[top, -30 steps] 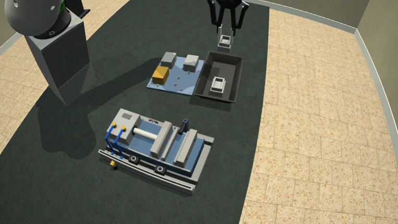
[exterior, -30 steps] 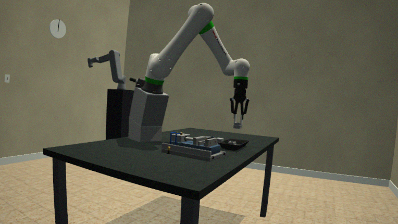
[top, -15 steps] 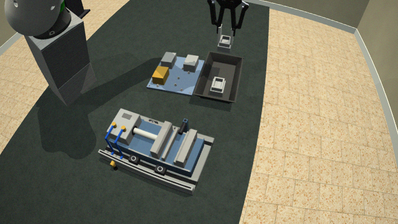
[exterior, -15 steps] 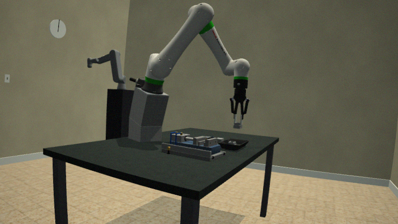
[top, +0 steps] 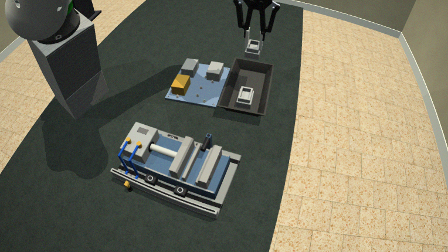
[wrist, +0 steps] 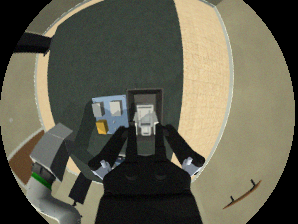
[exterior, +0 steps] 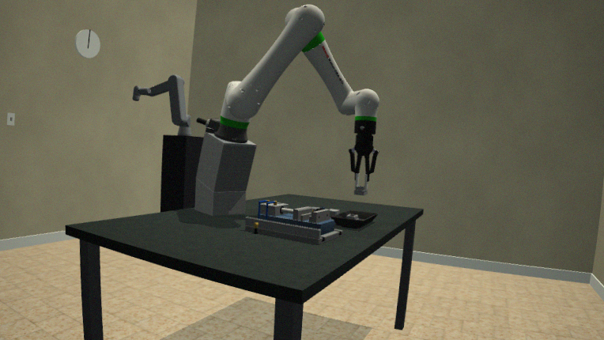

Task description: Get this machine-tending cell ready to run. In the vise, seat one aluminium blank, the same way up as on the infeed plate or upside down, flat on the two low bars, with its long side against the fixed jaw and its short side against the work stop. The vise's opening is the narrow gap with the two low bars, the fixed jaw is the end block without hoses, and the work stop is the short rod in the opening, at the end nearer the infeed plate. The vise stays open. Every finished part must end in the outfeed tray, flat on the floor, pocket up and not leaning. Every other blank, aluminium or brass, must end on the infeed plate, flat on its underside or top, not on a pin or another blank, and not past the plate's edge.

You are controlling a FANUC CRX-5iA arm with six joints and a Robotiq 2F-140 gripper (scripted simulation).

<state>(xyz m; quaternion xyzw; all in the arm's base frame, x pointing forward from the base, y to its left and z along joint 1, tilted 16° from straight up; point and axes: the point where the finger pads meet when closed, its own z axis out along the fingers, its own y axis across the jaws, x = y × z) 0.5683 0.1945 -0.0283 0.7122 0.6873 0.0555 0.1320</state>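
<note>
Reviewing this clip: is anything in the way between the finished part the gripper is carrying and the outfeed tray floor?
Nothing visible blocks the way. The gripper holds a finished part high above the table. Below it, the outfeed tray is open-topped. One finished part already lies at the tray's vise-side end; the floor nearer the carried part shows bare.

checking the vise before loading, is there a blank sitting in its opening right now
No, in the top view the vise opening shows only the two low bars and the work stop, with no blank between the jaws.
</note>
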